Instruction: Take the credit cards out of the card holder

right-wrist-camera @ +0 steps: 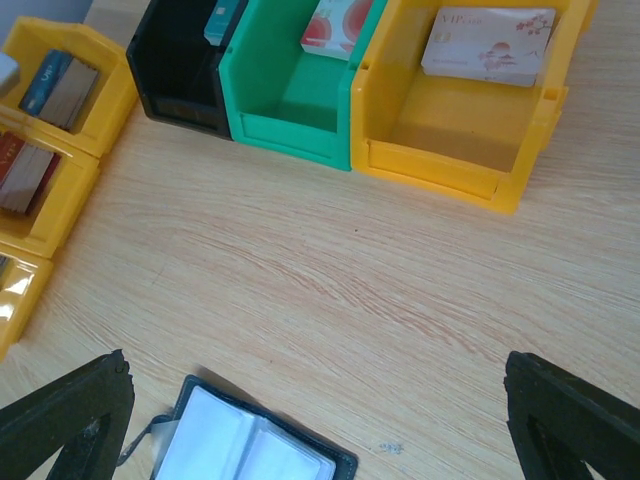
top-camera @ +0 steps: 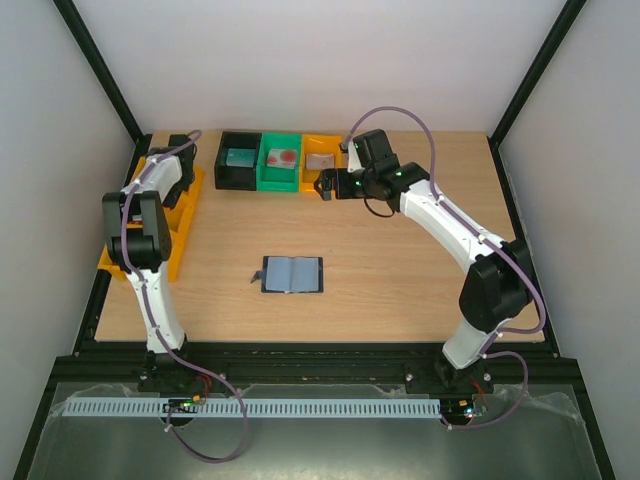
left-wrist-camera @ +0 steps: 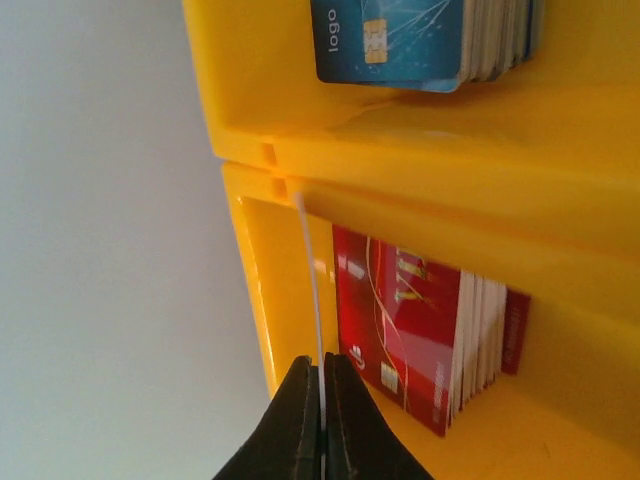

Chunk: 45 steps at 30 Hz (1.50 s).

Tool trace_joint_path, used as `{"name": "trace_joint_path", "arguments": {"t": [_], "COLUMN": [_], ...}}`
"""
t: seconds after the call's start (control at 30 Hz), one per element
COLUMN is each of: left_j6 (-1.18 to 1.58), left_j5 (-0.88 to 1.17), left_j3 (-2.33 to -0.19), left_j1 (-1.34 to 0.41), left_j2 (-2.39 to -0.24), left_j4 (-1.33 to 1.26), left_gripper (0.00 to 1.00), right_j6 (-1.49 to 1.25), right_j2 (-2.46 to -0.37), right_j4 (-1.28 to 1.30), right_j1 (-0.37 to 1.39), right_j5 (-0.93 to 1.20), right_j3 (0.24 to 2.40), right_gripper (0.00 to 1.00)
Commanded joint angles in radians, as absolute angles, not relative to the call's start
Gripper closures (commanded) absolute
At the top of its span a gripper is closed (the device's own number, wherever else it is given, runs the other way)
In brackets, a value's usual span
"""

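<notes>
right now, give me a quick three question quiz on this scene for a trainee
1. True or false: the wallet lies open on the table.
2. Fill in: the left hand pinches a thin ____ near a yellow bin.
3. Which hand is open? A left hand, B right hand.
Key: 1 true; 2 card; 3 B.
</notes>
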<state>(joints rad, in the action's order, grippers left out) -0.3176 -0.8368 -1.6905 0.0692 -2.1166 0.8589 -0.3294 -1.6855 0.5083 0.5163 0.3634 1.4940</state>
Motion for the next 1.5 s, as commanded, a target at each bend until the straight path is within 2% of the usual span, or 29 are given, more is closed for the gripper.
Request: {"name": "trace_joint_path", "arguments": {"t": [0.0,0.33,0.63,0.9,1.47], "left_j6": [-0.319,-0.385,-0.29,-0.246,-0.25], "left_j5": [-0.87,-0.833,-0.79,-0.802,-0.978], "left_j3": [-1.744,-1.699,-1.762,-1.732,-1.809], "left_j1": [0.111,0.132,0.13,0.129,0.135], "left_j2": [-2.157,-2.162,-2.21,-2.197,-2.292], "left_j4": [0.871,0.783,0.897,0.956,0.92], "left_gripper": [0.98,0.98,0.98,0.98,0.98], "right_j6": [-0.344,-0.319,-0.312,-0.306,-0.295], "right_j2": [-1.706,-1.684,-1.666,-1.653,-1.627], "right_j4": [0.568,0.592,0.592,0.591,0.583], "right_j1": [0.512,0.512,0.512,0.512,0.512], "right_j5": [0.352,0.32,0.318,0.309,0.305], "right_j3": [1.573,1.578,1.575,1.569,1.547], "right_gripper": [0.01,0.01,0.01,0.01,0.01]}}
